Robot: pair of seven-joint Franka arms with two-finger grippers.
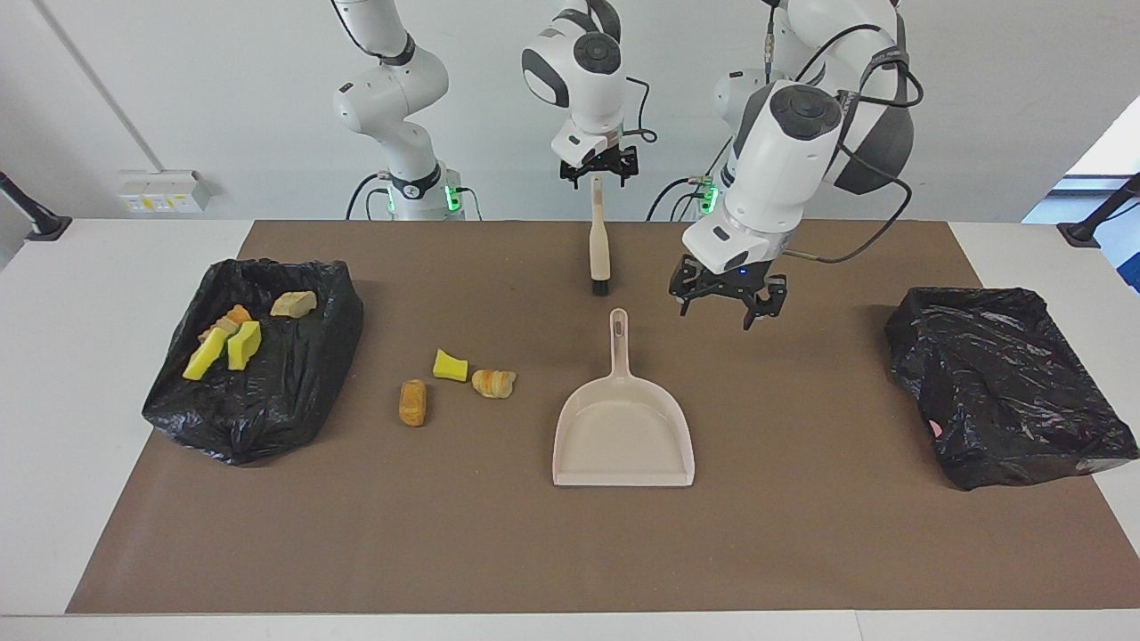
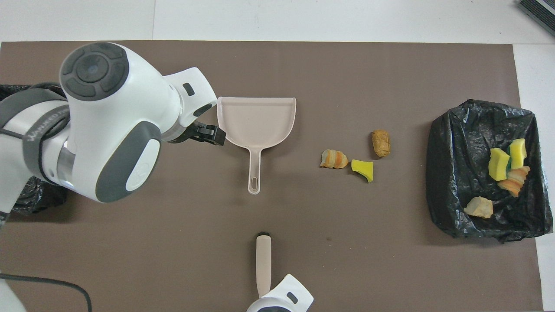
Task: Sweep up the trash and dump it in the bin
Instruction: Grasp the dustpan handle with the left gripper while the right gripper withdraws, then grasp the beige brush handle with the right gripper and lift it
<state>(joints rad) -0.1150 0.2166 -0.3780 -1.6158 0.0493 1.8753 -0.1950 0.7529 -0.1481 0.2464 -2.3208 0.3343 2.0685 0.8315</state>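
Three trash pieces lie on the brown mat: a yellow foam chunk (image 1: 450,366) (image 2: 363,169), a striped pastry (image 1: 493,383) (image 2: 334,159) and a bread roll (image 1: 412,402) (image 2: 381,143). Several more pieces lie in the black-lined bin (image 1: 258,401) (image 2: 446,173) at the right arm's end. The beige dustpan (image 1: 623,427) (image 2: 256,119) lies flat, handle toward the robots. My right gripper (image 1: 597,178) is open near the brush (image 1: 598,240) (image 2: 263,264), which lies on the mat. My left gripper (image 1: 717,313) (image 2: 212,133) is open and empty, over the mat beside the dustpan handle.
A second black-lined bin (image 1: 1006,383) (image 2: 39,197) stands at the left arm's end, partly covered by the left arm in the overhead view. The loose trash lies between the dustpan and the bin that holds trash.
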